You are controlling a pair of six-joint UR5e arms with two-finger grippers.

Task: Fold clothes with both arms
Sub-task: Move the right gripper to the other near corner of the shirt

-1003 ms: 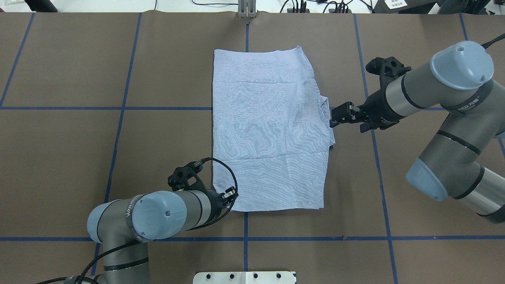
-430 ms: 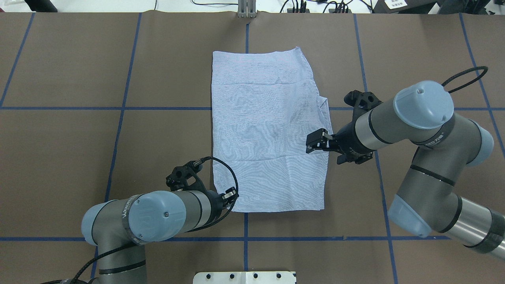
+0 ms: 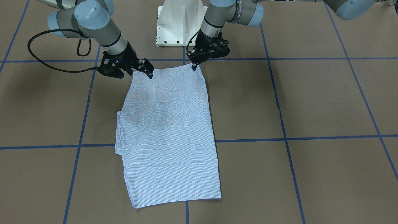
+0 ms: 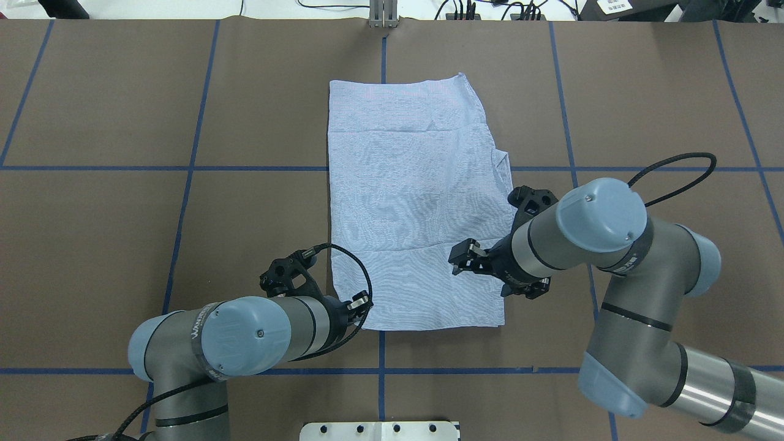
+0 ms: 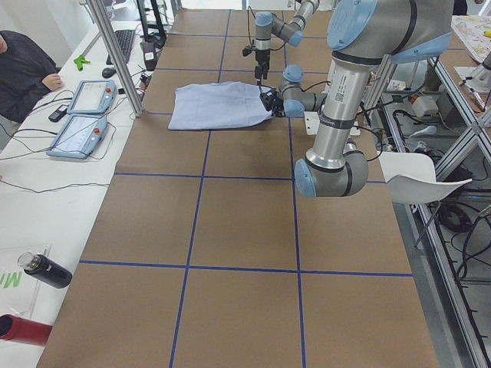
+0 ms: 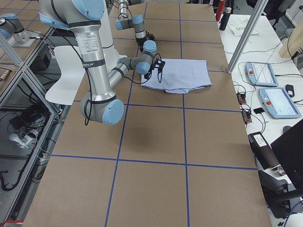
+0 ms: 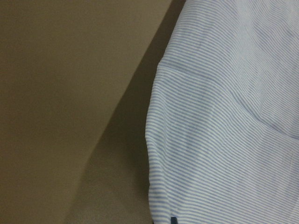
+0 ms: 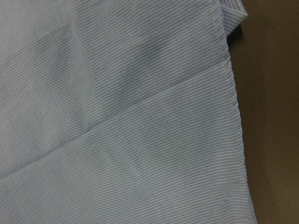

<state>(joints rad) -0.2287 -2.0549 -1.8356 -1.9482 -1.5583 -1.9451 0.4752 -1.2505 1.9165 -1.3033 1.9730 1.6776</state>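
— Where is the striped shirt [image 4: 410, 202]?
— Flat on the brown worktop [image 4: 122, 214], folded into a rectangle, near the middle.
— And the claws?
— The right claw [image 4: 456, 262] hangs released over the shirt's robot-side right part. The left claw [image 4: 361, 304] is clenched on its robot-side left corner.

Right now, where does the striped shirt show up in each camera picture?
Front-facing: shirt in the centre, slightly left.
Overhead: centre, slightly upward.
Exterior left: upper middle, far off.
Exterior right: upper middle, far off.
Left wrist: fills the right half.
Right wrist: fills nearly everything; table at the right edge.
Shared landmark: blue tape line running under the shirt, in the four exterior views.
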